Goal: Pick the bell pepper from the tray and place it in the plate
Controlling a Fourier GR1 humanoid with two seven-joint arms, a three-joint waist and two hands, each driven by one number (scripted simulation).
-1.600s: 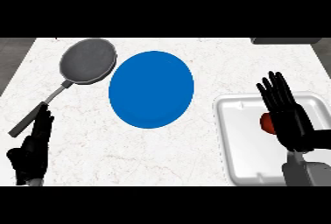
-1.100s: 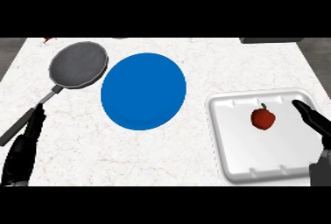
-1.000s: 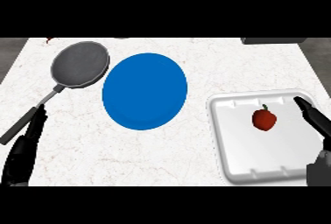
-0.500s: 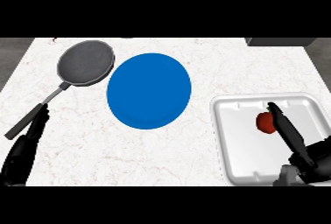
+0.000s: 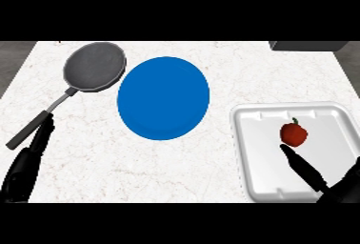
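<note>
— Where is the bell pepper?
— In the white tray, upper middle. The right hand is open, one straight finger reaching to just below it, holding nothing.
— How to take it well?
— Straddle it with fingers and thumb, close, then lift towards the blue plate.

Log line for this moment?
right hand: open, near bell pepper | bell pepper: on tray, ungrasped | left hand: open, resting lower left
</note>
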